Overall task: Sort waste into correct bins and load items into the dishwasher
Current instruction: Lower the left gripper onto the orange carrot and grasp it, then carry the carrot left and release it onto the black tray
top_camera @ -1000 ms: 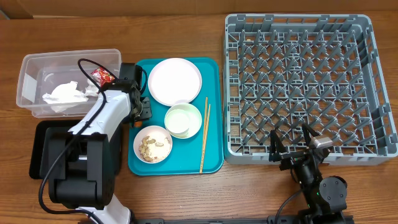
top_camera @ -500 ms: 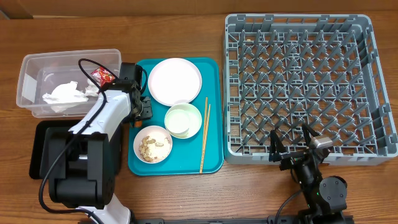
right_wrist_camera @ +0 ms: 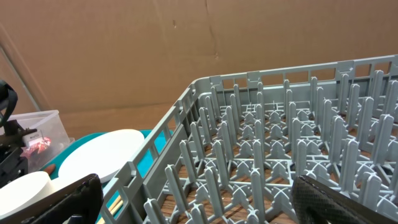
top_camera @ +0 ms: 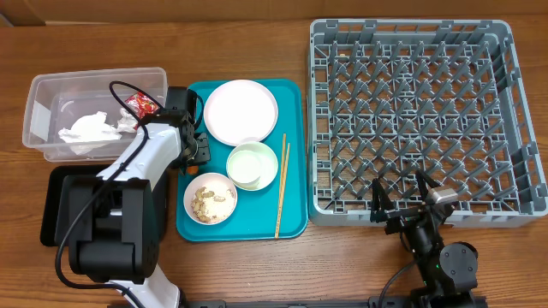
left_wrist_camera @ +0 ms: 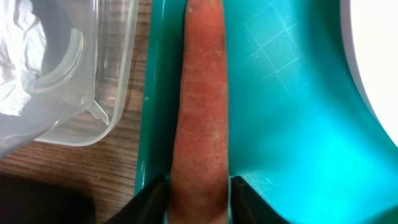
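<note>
My left gripper (top_camera: 190,156) is at the teal tray's left edge, shut on the small orange carrot (left_wrist_camera: 199,106), which lies along that edge. The clear tub (top_camera: 43,94) holds the white tissue (top_camera: 88,130) and the red-and-silver wrapper (top_camera: 141,104). The black tray (top_camera: 51,205) is partly hidden under the left arm. The plate (top_camera: 241,111), a bowl (top_camera: 253,164) with a cup in it, a bowl of food scraps (top_camera: 211,198) and the chopsticks (top_camera: 282,184) sit on the teal tray. My right gripper (top_camera: 401,198) is open and empty at the front edge of the grey dish rack (top_camera: 411,111). The cup is in view.
The teal tray (top_camera: 291,224) lies between the tub and the rack. The rack's pegs (right_wrist_camera: 261,155) fill the lower right of the right wrist view. The tub's corner (left_wrist_camera: 93,112) is just left of the carrot. A cardboard wall stands behind the table.
The left arm has shifted very slightly at the tray's left edge. The right arm has not moved.
</note>
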### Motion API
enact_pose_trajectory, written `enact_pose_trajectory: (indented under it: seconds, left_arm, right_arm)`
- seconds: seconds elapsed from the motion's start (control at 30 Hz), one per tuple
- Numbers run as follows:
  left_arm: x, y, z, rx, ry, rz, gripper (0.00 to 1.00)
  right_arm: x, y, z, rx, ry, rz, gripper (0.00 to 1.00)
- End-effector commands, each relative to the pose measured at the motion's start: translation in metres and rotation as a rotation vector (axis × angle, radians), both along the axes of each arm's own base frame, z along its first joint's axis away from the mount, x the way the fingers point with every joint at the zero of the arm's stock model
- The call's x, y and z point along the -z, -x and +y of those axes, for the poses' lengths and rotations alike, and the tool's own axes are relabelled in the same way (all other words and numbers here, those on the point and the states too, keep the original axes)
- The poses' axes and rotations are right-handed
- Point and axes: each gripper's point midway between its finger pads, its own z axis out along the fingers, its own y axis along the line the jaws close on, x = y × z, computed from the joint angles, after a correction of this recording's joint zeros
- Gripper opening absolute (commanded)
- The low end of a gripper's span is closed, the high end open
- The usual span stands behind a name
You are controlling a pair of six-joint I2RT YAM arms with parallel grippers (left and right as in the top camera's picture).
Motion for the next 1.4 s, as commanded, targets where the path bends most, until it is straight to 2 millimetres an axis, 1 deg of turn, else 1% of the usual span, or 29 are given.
enact_pose_trajectory:
  seconds: [0.0,0.03,0.07,0.2,0.33,0.37,0.47,0.8,1.03,1.1,1.23,1.3,1.37]
  left_arm:
    - [0.008,0.002,-0.004,-0.006,0.022,0.016,0.23]
    - [0.007,0.002,-0.004,-0.005,0.024,0.016,0.2]
    - [0.007,0.002,-0.004,-0.005,0.024,0.015,0.19]
    - [0.007,0.001,-0.004,-0.006,0.024,0.012,0.2]
    - [0.007,0.002,-0.005,-0.003,0.029,0.019,0.09]
    - [0.006,0.002,-0.006,-0.003,0.033,0.021,0.05]
    - [-0.001,0.002,-0.009,0.004,0.048,0.029,0.04]
    - [-0.035,-0.003,-0.01,0.013,0.056,-0.002,0.04]
    - [-0.07,-0.009,-0.012,0.015,0.068,-0.103,0.04]
    - [-0.082,-0.009,-0.016,0.023,0.096,-0.133,0.05]
    - [-0.103,-0.005,-0.027,0.039,0.163,-0.174,0.05]
    - [-0.11,0.001,-0.026,0.019,0.163,-0.179,0.04]
    - [-0.117,0.008,-0.019,-0.025,0.149,-0.181,0.04]
  right_arm:
    - [0.001,0.0,0.0,-0.003,0.001,-0.008,1.0]
    - [0.001,0.0,0.0,-0.003,0.001,-0.008,1.0]
    - [0.001,0.0,0.0,-0.003,0.001,-0.008,1.0]
    - [0.001,0.0,0.0,-0.003,0.001,-0.008,1.0]
    - [0.001,0.0,0.0,-0.003,0.001,-0.008,1.0]
    - [0.001,0.0,0.0,-0.003,0.001,-0.008,1.0]
    - [0.001,0.0,0.0,-0.003,0.001,-0.008,1.0]
    - [0.001,0.0,0.0,-0.003,0.001,-0.008,1.0]
    - [0.001,0.0,0.0,-0.003,0.001,-0.008,1.0]
    - [0.001,0.0,0.0,-0.003,0.001,-0.008,1.0]
    - [0.001,0.0,0.0,-0.003,0.001,-0.008,1.0]
    - [0.001,0.0,0.0,-0.003,0.001,-0.008,1.0]
    - [0.001,0.0,0.0,-0.003,0.001,-0.008,1.0]
